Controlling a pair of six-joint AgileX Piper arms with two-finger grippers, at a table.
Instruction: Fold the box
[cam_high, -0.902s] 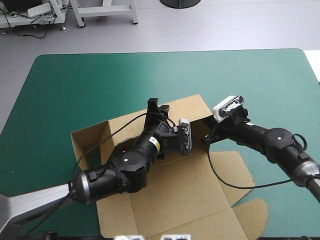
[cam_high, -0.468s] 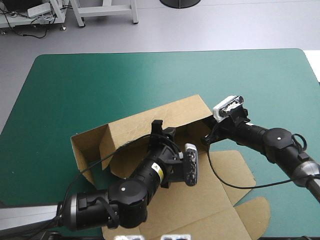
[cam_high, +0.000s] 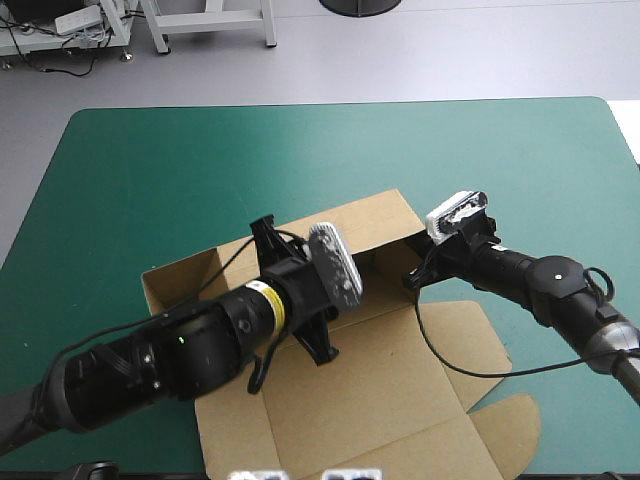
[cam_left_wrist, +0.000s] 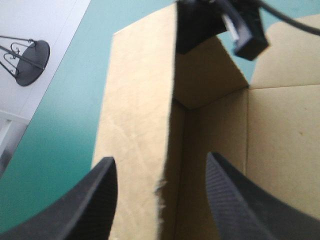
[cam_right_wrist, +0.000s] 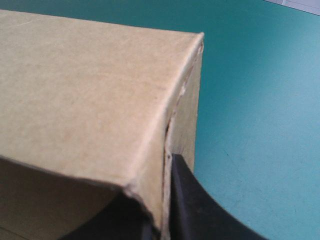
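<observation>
Loads of bare teal-green cover (cam_high: 200, 160) beyond the box (cam_high: 380, 390), all the way to the table's far edge, and wide strips of it on both sides too. The near side is the tight one: the flat lid (cam_high: 400, 430) runs almost to the near edge. The left gripper (cam_left_wrist: 159, 160) has its black fingers (cam_left_wrist: 97, 200) spread well apart with nothing between them but air and cardboard. The top edge of the box's raised far wall (cam_high: 375, 212) lines up right down the gap, outer face on one side and the tray's inside on the other. Can't tell if either finger actually touches the board. The right gripper (cam_high: 412, 275) is pinched tight on the right-hand end of that same wall, at the corner. Its wrist view shows one finger (cam_right_wrist: 182, 200) pressed on the outside of the short side panel and the other tucked inside, with the brown board sandwiched between them. So the box sits mid-table, a bit toward the near side, walls up at the back and lid flat in front. The left gripper looks along the far wall toward the right gripper at the other end.
</observation>
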